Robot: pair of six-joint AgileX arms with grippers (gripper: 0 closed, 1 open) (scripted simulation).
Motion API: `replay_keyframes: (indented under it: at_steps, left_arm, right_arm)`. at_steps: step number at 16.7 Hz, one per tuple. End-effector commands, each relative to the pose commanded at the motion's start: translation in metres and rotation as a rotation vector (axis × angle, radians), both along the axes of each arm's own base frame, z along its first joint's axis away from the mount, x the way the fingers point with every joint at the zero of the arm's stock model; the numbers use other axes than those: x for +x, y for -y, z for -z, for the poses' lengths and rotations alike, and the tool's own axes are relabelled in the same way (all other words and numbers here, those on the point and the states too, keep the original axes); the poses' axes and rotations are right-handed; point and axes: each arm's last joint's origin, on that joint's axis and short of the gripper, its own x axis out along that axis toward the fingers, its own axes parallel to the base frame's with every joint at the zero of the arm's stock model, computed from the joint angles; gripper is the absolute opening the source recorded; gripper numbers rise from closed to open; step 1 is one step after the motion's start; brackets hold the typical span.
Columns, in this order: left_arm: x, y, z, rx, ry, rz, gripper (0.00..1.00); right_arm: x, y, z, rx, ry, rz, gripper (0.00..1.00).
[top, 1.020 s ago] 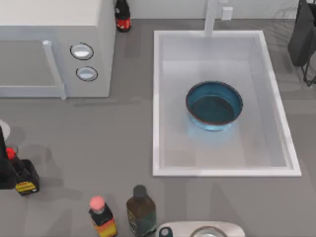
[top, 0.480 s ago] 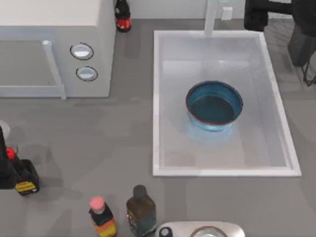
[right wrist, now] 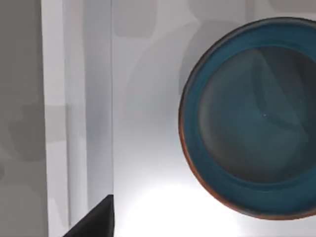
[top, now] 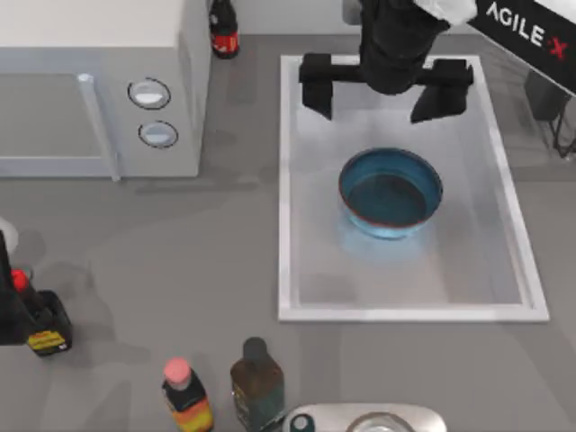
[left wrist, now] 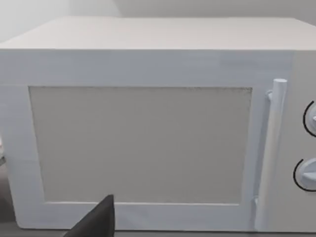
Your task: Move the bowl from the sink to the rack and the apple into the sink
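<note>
Bowl (top: 391, 193) sits upright inside the sink (top: 288, 180), roughly at the middle of the basin, nothing in it as far as we can see. In our right wrist view the bowl (right wrist: 252, 116) lies near the basin's side wall, blue with the thin red rim line plain to see.

Our right pincer (top: 385, 88) hangs above the far end of the sink, between the tap side and the bowl, fingers spread wide apart and holding nothing. It is apart from the bowl, not touching it.

Our left arm is parked at the tabletop's left; its wrist camera faces the microwave (left wrist: 148, 128) door and handle. A dark finger tip shows at the edge of that view, but whether the left pincer is open or closed we cannot tell.

Around the sink: microwave (top: 99, 85) to the left on the tabletop (top: 180, 252), a few bottles (top: 256, 382) along the near edge. A dark wire frame at the far right edge may be the rack, hard to make out.

Progress, our judgement: neither half is done. Bowl not yet grasped or lifted; apple not yet in the sink. Likely step in hand is the approach to the bowl's rim.
</note>
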Motion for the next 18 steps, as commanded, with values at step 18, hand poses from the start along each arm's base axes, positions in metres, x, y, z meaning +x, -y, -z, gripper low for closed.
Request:
replay_keyframes:
  at_steps: [18]
  left_arm:
    - [0.000,0.000,0.000,0.000,0.000,0.000,1.00]
  right_arm:
    - [0.026,-0.037,0.085,-0.060,-0.098,0.002,1.00]
